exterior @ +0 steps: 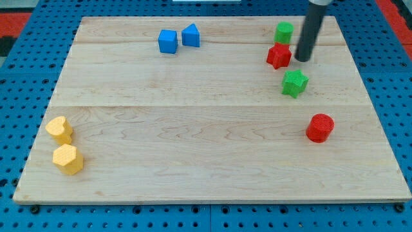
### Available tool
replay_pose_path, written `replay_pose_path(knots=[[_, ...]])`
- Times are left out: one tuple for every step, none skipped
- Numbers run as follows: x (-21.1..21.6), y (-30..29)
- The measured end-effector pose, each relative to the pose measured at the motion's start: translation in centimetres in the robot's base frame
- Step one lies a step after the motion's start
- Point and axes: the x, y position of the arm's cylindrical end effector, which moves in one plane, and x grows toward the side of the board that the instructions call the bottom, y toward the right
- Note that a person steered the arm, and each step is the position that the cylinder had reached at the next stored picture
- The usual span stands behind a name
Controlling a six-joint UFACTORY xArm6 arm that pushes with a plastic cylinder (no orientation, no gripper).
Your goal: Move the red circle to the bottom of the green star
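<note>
The red circle [319, 127] lies at the view's right, below and a little right of the green star [294, 83], with a gap between them. My tip [301, 59] is at the view's upper right, just right of the red star [279, 56] and above the green star. It is well away from the red circle and does not touch it.
A green circle [283, 32] sits above the red star. A blue cube [168, 41] and a blue triangle [190, 35] sit at the view's top centre. A yellow heart [59, 129] and a yellow hexagon [67, 159] lie at the lower left. The wooden board [193, 129] rests on a blue pegboard.
</note>
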Motion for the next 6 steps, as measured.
replay_pose_path(knots=[[7.1, 10.0], [15.1, 11.8], [19.8, 5.8], [21.6, 1.1], [17.1, -1.3], [15.2, -3.3]])
